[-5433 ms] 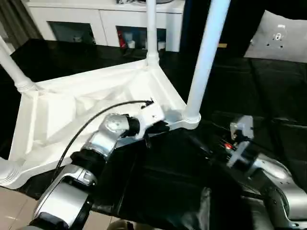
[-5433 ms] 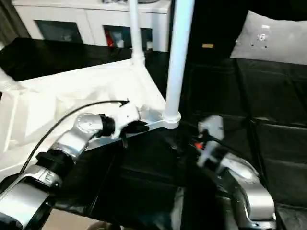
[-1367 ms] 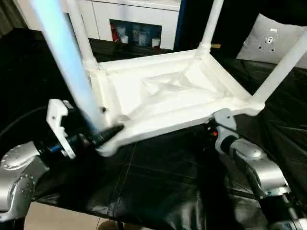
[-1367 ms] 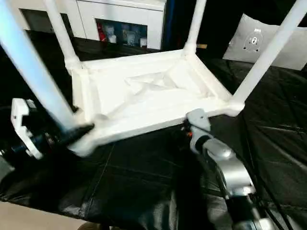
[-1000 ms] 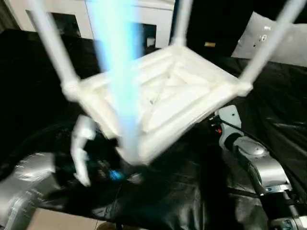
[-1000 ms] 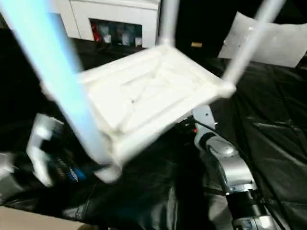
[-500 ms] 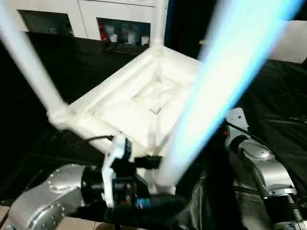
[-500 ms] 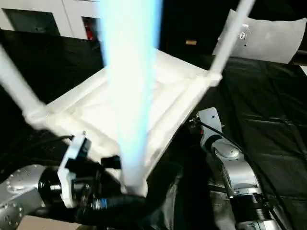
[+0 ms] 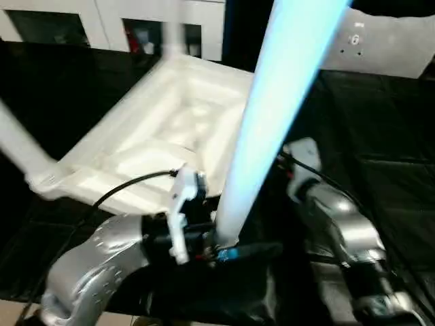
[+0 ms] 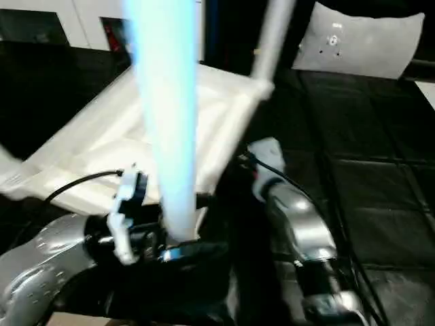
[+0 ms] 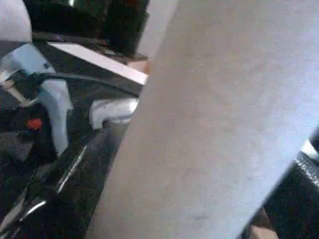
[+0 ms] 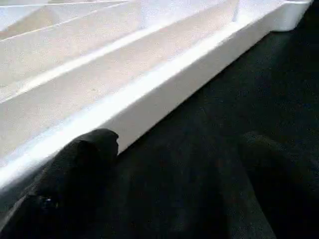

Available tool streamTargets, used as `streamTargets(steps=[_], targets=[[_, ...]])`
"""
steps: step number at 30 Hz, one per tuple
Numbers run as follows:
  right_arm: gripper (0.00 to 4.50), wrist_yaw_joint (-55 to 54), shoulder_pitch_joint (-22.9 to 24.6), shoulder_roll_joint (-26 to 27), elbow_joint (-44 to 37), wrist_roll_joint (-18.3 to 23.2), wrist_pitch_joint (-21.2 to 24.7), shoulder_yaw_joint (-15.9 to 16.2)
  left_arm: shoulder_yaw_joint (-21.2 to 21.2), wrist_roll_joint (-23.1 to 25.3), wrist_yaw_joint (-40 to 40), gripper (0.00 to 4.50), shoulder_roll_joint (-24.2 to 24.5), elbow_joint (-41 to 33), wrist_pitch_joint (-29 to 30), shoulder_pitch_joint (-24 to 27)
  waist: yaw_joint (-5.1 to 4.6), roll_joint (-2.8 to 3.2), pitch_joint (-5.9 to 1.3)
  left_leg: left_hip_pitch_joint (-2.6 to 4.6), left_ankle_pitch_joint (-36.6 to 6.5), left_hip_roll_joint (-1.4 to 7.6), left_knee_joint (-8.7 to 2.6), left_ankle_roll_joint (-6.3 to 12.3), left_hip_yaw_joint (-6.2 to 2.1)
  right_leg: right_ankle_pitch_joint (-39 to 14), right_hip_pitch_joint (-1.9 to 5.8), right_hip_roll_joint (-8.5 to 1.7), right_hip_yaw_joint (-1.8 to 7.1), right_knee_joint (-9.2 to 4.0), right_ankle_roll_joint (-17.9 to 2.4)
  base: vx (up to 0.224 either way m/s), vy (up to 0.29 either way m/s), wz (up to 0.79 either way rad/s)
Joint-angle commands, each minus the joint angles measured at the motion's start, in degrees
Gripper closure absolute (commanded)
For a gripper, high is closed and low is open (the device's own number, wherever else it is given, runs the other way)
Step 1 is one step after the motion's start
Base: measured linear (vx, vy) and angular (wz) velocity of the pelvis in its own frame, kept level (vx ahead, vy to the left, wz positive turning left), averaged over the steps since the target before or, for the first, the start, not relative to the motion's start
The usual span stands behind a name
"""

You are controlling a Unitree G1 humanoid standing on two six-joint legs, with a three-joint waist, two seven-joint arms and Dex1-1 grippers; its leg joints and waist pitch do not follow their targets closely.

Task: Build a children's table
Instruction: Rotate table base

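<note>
The upturned white tabletop (image 9: 170, 136) lies ribbed side up on the black-covered desk (image 9: 380, 136), and the near leg (image 9: 272, 115) rises from the corner at the left gripper (image 9: 224, 252). The head views show that gripper at the leg's base, while its wrist view shows the leg's pale surface close up; whether its jaws clamp it I cannot tell. The right wrist view shows the right gripper (image 12: 164, 189) with jaws parted, one finger (image 12: 75, 169) against the tabletop's edge, holding nothing.

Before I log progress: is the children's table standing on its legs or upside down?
Upside down. The tabletop shows its ribbed underside facing up on the black surface, and the near leg rises upward from its corner.
</note>
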Motion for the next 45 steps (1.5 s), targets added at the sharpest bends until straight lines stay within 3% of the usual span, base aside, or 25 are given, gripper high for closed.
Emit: streamTargets(steps=[1, 2, 6, 7, 11, 13, 14, 17, 18, 19, 20, 22, 23, 24, 25, 28, 29, 33, 35, 36, 37, 38, 40, 41, 45], targets=[[0.0, 1.46, -2.06, 2.12, 0.98, 0.15, -2.27, 2.43, -2.65, 0.94, 0.49, 0.0, -1.32, 0.41, -1.2, -1.08, 0.83, 0.43, -3.03, 0.11, -15.59, 1.17, -4.29, 1.21, -0.73, -28.13, 3.17, -3.0, 2.78, -4.72, -4.73, 0.0, 0.0, 0.0], [0.0, 1.24, -2.85, 2.48, 2.06, -0.15, -2.75, 2.42, -2.89, 1.33, 0.74, 0.0, -1.88, 1.06, -1.52, -1.59, 0.86, 0.48, -3.12, -0.26, -13.64, 1.38, -4.4, 1.63, -0.68, -23.33, 3.51, -2.96, 2.89, -4.11, -6.64, 0.0, 0.0, 0.0], [0.0, -1.35, -5.33, 3.29, 6.71, -1.16, -4.71, 1.28, -3.86, 7.32, 3.13, 0.0, -3.68, 6.31, -6.07, -4.39, 1.29, 0.66, -3.67, -0.04, -7.66, 1.37, -4.01, 3.63, -0.15, -11.49, 4.06, -2.85, 3.13, -2.89, -11.89, 0.0, 0.0, 0.0], [0.0, -1.94, -5.61, 3.14, 7.79, -1.22, -5.23, 0.66, -3.49, 9.13, 4.45, 0.0, -4.28, 8.47, -7.6, -5.51, 1.42, 0.33, -3.85, -0.11, -6.82, 1.28, -3.9, 4.04, -0.08, -10.39, 4.32, -2.9, 3.17, -2.8, -12.13, 0.0, 0.0, 0.0], [0.0, -2.41, -4.63, 1.29, 9.47, -0.9, -6.48, -2.11, -2.0, 11.25, 6.41, 0.0, -5.99, 12.62, -10.77, -8.55, 2.37, 0.41, -4.0, -0.01, -4.28, 1.33, -3.87, 5.6, 0.07, -7.26, 4.67, -2.99, 3.33, -2.38, -13.72, 0.0, 0.0, 0.0], [0.0, -2.44, -3.67, 0.15, 9.36, -0.81, -6.74, -3.6, -2.24, 11.63, 6.16, 0.0, -6.07, 12.6, -11.5, -8.67, 2.92, 0.58, -4.0, 0.23, -4.42, 1.59, -3.84, 5.8, 0.19, -7.13, 4.48, -2.93, 3.33, -2.28, -14.36, 0.0, 0.0, 0.0], [0.0, -2.39, -3.41, -0.15, 9.24, -0.75, -6.77, -3.91, -2.31, 11.74, 6.11, 0.0, -6.02, 12.59, -11.63, -8.67, 3.12, 0.91, -4.2, 0.25, -4.37, 1.58, -3.8, 5.75, 0.15, -7.21, 4.63, -2.96, 3.31, -2.2, -14.44, 0.0, 0.0, 0.0], [0.0, -0.14, -0.37, -3.53, 6.35, 0.31, -7.37, -5.79, -2.64, 13.45, 5.17, 0.0, -4.29, 13.72, -12.29, -8.99, 3.8, 0.69, -4.11, 0.46, -6.04, 1.62, -3.84, 5.3, 0.32, -9.31, 4.47, -2.85, 3.34, -2.56, -13.87, 0.0, 0.0, 0.0], [0.0, 0.57, 0.34, -4.27, 5.35, 0.7, -7.32, -6.09, -2.62, 13.27, 3.78, 0.0, -3.34, 14.03, -12.38, -8.98, 3.93, 0.98, -4.3, 0.33, -6.34, 1.51, -3.81, 5.09, 0.25, -10.04, 4.72, -2.89, 3.27, -2.5, -13.83, 0.0, 0.0, 0.0], [0.0, 2.2, 1.34, -5.46, 3.65, 1.3, -7.36, -6.32, -2.6, 12.78, 1.46, 0.0, -1.6, 14.27, -12.15, -8.97, 4.04, 0.74, -4.3, 0.34, -7.16, 1.39, -3.79, 4.91, 0.32, -11.95, 4.66, -2.9, 3.23, -2.88, -13.01, 0.0, 0.0, 0.0], [0.0, 4.3, 2.57, -6.86, 1.35, 2.05, -7.14, -6.5, -2.7, 12.35, -1.69, 0.0, 0.92, 14.41, -11.99, -8.79, 4.11, 1.02, -4.6, 0.15, -7.58, 1.24, -3.79, 4.54, 0.12, -14.61, 4.96, -2.99, 3.13, -2.92, -11.78, 0.0, 0.0, 0.0], [0.0, 5.74, 3.34, -7.72, -0.14, 2.48, -6.97, -6.65, -2.8, 12.1, -3.73, 0.0, 2.59, 14.5, -11.94, -8.66, 4.22, 0.82, -4.58, 0.27, -7.61, 1.24, -3.77, 4.66, 0.15, -15.34, 4.81, -2.96, 3.17, -3.15, -10.96, 0.0, 0.0, 0.0], [0.0, 8.99, 5.19, -9.77, -4.1, 3.76, -6.23, -7.02, -3.06, 12.05, -8.68, 0.0, 7.2, 15.06, -11.63, -8.26, 4.11, 1.26, -4.78, 0.09, -7.21, 1.21, -3.77, 4.54, 0.04, -15.74, 4.97, -2.95, 3.11, -2.98, -11.09, 0.0, 0.0, 0.0], [0.0, 10.17, 5.79, -10.53, -5.48, 4.37, -5.64, -7.16, -3.05, 12.16, -10.32, 0.0, 8.81, 15.69, -11.4, -8.33, 4.27, 1.43, -4.99, 0.58, -7.38, 1.28, -3.64, 4.7, 0.19, -15.97, 4.68, -2.88, 3.15, -3.21, -10.88, 0.0, 0.0, 0.0], [0.0, 11.75, 6.6, -11.58, -7.2, 5.19, -4.93, -7.37, -3.06, 12.52, -12.3, 0.0, 10.83, 16.75, -11.5, -8.51, 4.21, 1.49, -5.08, 0.32, -7.05, 1.13, -3.66, 5.04, 0.12, -15.99, 4.89, -2.68, 3.08, -3.13, -11.1, 0.0, 0.0, 0.0], [0.0, 13.72, 7.65, -12.94, -8.97, 6.03, -4.39, -7.37, -2.6, 13.47, -13.91, 0.18, 12.52, 19.2, -13.01, -9.12, 4.36, 1.85, -4.8, 0.72, -9.51, 1.11, -3.7, 4.69, 0.27, -21.6, 4.37, -2.62, 2.86, -3.93, -10.18, 0.0, 0.0, 0.0], [0.0, 15.76, 8.83, -14.47, -10.78, 6.71, -3.93, -7.11, -2.13, 15.12, -15.25, 0.29, 14.08, 22.64, -15.55, -10.14, 4.46, 1.9, -4.96, 0.89, -10.38, 1.23, -3.67, 3.68, 0.18, -24.05, 4.44, -2.84, 2.87, -3.97, -9.82, 0.0, 0.0, 0.0], [0.0, 20.57, 11.29, -17.43, -14.78, 8.18, -2.69, -6.33, -3.44, 20.35, -16.8, 0.62, 17.7, 28.69, -20.42, -12.18, 5.04, 1.64, -5.7, 1.06, -10.15, 1.18, -3.64, 3.24, -0.08, -23.96, 4.87, -2.75, 2.91, -3.88, -8.16, 0.0, 0.0, 0.0], [0.0, 23.69, 12.43, -19.16, -17.12, 9.24, -1.79, -5.65, -4.08, 22.06, -16.9, 0.82, 18.34, 30.86, -21.8, -13.22, 5.16, 1.76, -5.72, 1.05, -9.81, 1.23, -3.63, 3.42, -0.07, -23.54, 4.81, -2.79, 2.94, -3.84, -8.38, 0.0, 0.0, 0.0], [0.0, 24.5, 13.05, -19.68, -18.09, 9.53, -1.51, -5.43, -4.23, 22.4, -16.97, 0.92, 18.38, 31.3, -22.3, -13.3, 5.24, 1.22, -6.13, 0.94, -8.87, 1.33, -3.54, 3.66, -0.08, -22.31, 5.06, -2.88, 2.98, -3.57, -8.71, 0.0, 0.0, 0.0], [0.0, 25.51, 13.56, -20.17, -18.96, 9.89, -1.3, -5.05, -4.83, 23.33, -17.19, 0.92, 18.33, 32.16, -23.7, -13.62, 5.38, 1.45, -6.21, 0.95, -8.18, 1.42, -3.48, 3.73, -0.1, -21.27, 5.02, -3.04, 3.06, -3.37, -9.09, 0.0, 0.0, 0.0], [0.0, 26.43, 14.2, -20.61, -19.93, 10.26, -1.09, -4.73, -5.31, 24.36, -17.62, 1.0, 18.22, 33.05, -25.32, -13.79, 5.43, 1.07, -6.38, 0.77, -7.41, 1.52, -3.45, 4.04, -0.06, -20.2, 5.06, -3.12, 3.05, -3.23, -9.74, 0.0, 0.0, 0.0], [0.0, 28.41, 15.78, -21.33, -21.71, 10.81, -0.98, -3.76, -5.63, 25.08, -17.9, 1.15, 17.16, 34.97, -27.15, -14.32, 5.58, 0.71, -6.93, 0.75, -6.2, 1.53, -3.24, 4.33, 0.0, -18.47, 5.25, -3.23, 3.14, -2.82, -10.01, 0.0, 0.0, 0.0], [0.0, 29.72, 17.33, -21.86, -23.44, 11.19, -0.82, -3.14, -5.32, 24.83, -17.87, 1.25, 16.13, 36.33, -27.91, -14.68, 5.83, 0.97, -7.05, 0.81, -5.89, 1.6, -3.17, 4.37, 0.08, -17.72, 5.07, -3.34, 3.22, -2.86, -10.38, 0.0, 0.0, 0.0], [0.0, 32.48, 20.6, -23.36, -27.7, 13.08, 0.47, -2.27, -5.4, 24.55, -19.51, 1.51, 15.66, 36.9, -29.56, -14.31, 6.37, 0.63, -7.49, 0.81, -7.96, 1.57, -3.26, 3.94, 0.07, -19.96, 5.15, -3.25, 3.05, -3.26, -9.16, 0.0, 0.0, 0.0]])
